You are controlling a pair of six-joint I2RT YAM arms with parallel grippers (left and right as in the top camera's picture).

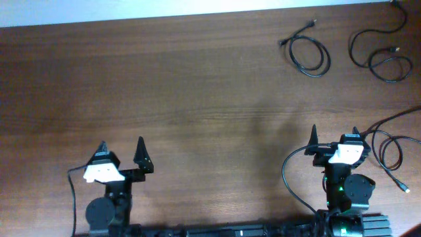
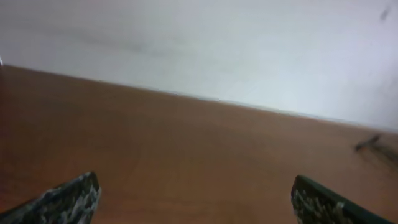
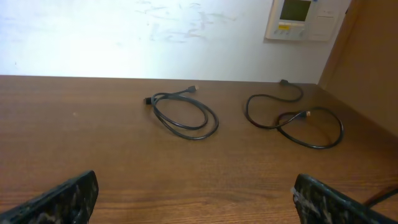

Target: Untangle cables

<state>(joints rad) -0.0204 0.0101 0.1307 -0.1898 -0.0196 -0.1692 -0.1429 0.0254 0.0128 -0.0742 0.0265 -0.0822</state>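
Three thin black cables lie apart on the brown table, none tangled together. One coiled loop is at the far right-centre, also in the right wrist view. A second, longer cable with two loops lies at the far right corner. A third cable lies beside the right arm. My left gripper is open and empty near the front left. My right gripper is open and empty at the front right, well short of the far cables.
A thicker black wire curves from the right arm's base. The table's far edge meets a white wall, with a brown side panel at the right. A cable end shows at the far right of the left wrist view.
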